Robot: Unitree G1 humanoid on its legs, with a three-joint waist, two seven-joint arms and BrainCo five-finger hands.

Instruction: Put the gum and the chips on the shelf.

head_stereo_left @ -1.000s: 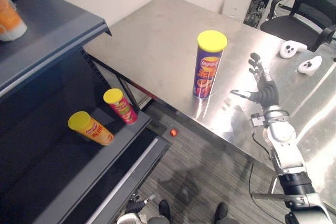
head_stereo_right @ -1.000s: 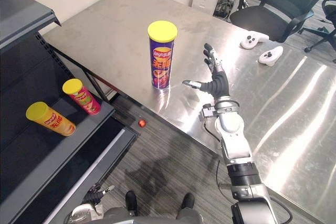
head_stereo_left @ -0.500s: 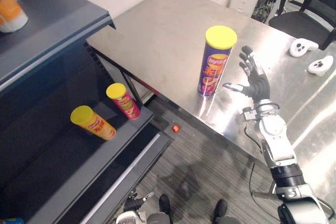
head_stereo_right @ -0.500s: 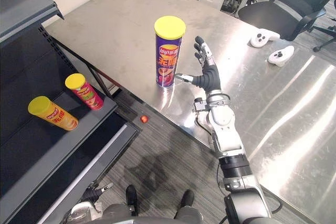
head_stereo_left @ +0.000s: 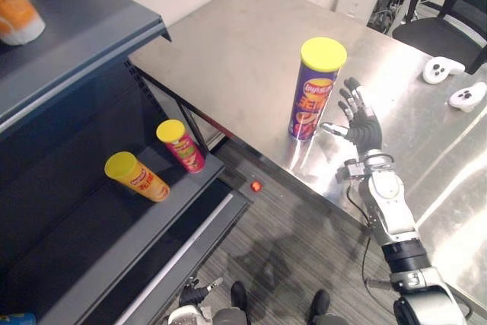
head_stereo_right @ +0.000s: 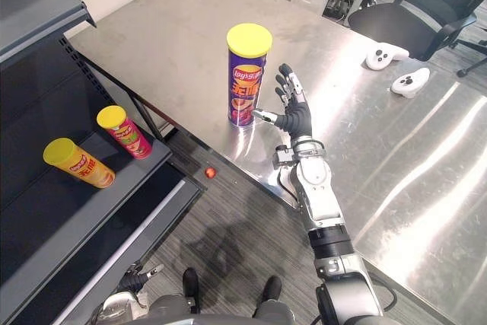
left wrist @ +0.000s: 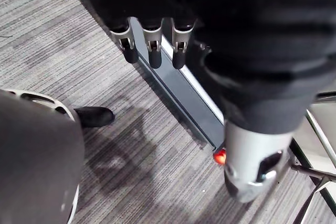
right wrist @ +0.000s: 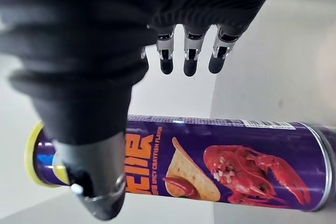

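Chips can upright on tabletop, nr front edge. R hand just right of can, thumb side toward it. 2 controllers far right, well apart from can. Shelf unit left of tabletop: 2 cans upright on lower board, cup on top board. Small ball on floor btwn shelf unit and tabletop. L hand low, nr floor.

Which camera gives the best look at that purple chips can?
The right wrist view: the purple chips can is closest there, label and yellow lid plain, the right hand hiding part. Both eye views show it whole, upright on the steel table beside that open hand. The left wrist view faces the floor.
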